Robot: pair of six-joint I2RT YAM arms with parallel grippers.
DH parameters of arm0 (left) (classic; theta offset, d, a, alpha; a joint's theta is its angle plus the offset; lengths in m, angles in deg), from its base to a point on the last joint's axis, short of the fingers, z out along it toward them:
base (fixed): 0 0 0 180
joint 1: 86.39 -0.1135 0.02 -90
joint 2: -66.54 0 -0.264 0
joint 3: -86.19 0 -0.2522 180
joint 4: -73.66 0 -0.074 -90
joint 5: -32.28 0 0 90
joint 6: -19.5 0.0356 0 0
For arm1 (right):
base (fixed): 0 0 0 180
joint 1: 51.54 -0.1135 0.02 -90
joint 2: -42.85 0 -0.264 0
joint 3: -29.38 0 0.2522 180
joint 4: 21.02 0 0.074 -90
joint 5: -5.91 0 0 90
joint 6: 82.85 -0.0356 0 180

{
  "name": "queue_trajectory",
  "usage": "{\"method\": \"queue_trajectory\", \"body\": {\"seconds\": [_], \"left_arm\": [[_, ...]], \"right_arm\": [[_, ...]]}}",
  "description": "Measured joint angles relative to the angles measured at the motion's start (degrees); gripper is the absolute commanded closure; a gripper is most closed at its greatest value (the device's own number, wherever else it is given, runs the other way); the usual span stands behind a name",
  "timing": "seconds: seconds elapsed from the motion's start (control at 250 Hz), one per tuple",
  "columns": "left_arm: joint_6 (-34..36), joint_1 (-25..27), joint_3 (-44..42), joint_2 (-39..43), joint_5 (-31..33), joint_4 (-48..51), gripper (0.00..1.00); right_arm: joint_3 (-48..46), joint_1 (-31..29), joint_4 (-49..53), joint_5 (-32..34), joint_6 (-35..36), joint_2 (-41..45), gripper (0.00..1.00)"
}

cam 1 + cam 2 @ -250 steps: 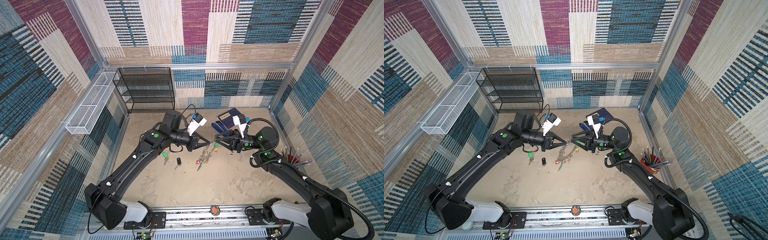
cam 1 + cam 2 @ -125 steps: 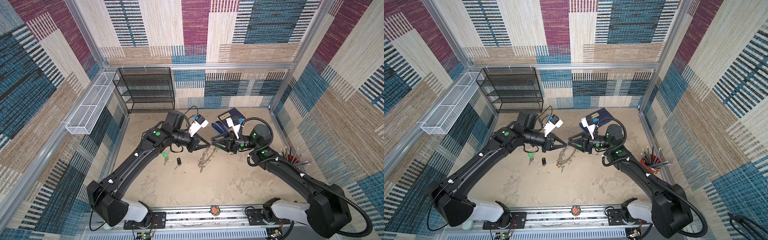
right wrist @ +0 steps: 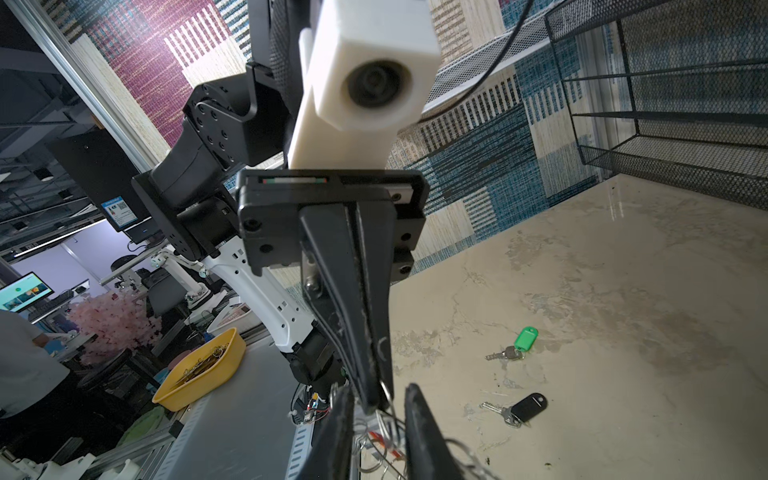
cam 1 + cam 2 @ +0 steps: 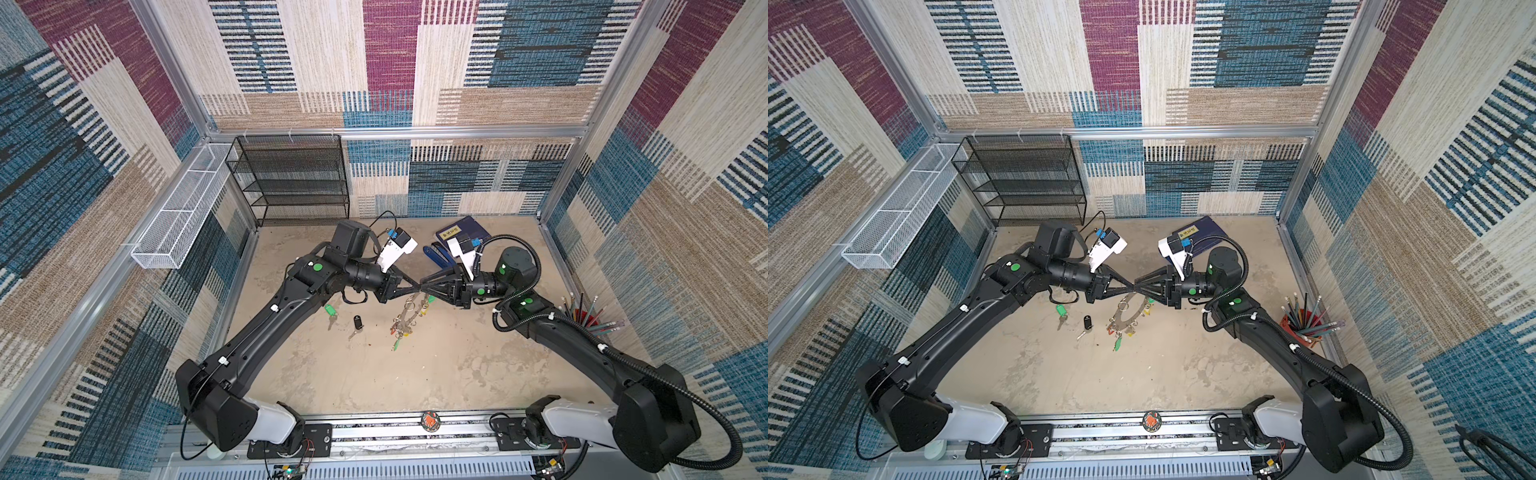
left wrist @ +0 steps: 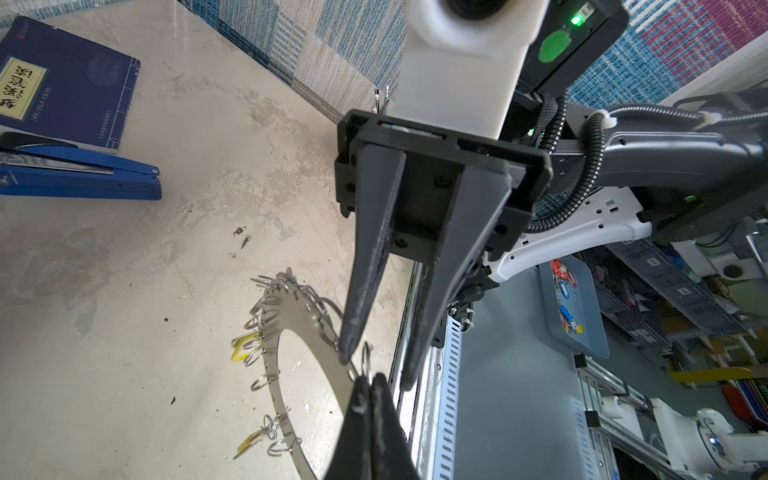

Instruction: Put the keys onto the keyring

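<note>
- The beige table [image 4: 374, 386] lies bare along its nearest stretch.
- The keyring [image 4: 1127, 318] hangs tilted in mid-table, its far rim raised to the gripper tips. Its near rim slants downward, with a dangling green fob [image 4: 1118, 344] at the low end. Whether that low edge touches the table cannot be told.
- Just left of it, and apart from it, the keys lie flat on the table. The black-tagged key [image 4: 356, 326] is the nearer, and the green-tagged key [image 4: 329, 312] lies a little beyond it and further left. No gripper touches either.
- Level with them, against the right wall, stands a red pencil cup [image 4: 582, 320].
- The left gripper [image 4: 415, 286] has its fingers pressed tight together. In the left wrist view they pinch a split ring [image 5: 365, 365] on the keyring's raised rim.
- The right gripper [image 4: 425, 287] meets it tip to tip. Its fingers [image 5: 365, 291] stand a little apart, one on each side of the left tips and that same split ring. It grips nothing that shows.
- Beyond the grippers lies a blue stapler [image 4: 434, 255], and beside it, further back, a dark blue book [image 4: 461, 230].
- A black mesh rack [image 4: 291, 178] stands against the back wall, and a white wire basket [image 4: 178, 224] is fixed on the left wall.
</note>
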Motion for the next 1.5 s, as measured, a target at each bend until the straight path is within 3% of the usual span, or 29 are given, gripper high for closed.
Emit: {"method": "queue_trajectory", "body": {"seconds": [0.14,0.472,0.664,0.904,1.132,1.5], "left_arm": [[0.0,-0.1,0.0,-0.1,0.4,0.2,1.00],[-0.2,-0.1,-0.3,-0.2,1.4,-0.1,1.00],[-0.4,-0.1,-1.4,0.7,1.9,-1.6,0.81],[-2.8,-2.5,-4.3,3.1,0.9,-4.0,0.70],[-5.0,-5.7,-7.9,5.9,-4.2,-8.5,0.54],[-6.4,-5.3,-9.3,4.7,-11.3,-11.4,0.56]], "right_arm": [[0.0,0.0,0.8,0.0,0.5,0.0,1.00],[0.0,0.0,1.9,1.5,1.2,0.0,1.00],[0.2,-0.2,1.9,2.2,1.4,0.0,1.00],[0.4,-0.3,2.3,4.2,1.4,0.1,1.00],[0.1,-0.3,2.1,4.3,1.1,0.6,1.00],[-1.7,-0.3,-3.0,2.9,-2.7,1.2,1.00]]}}
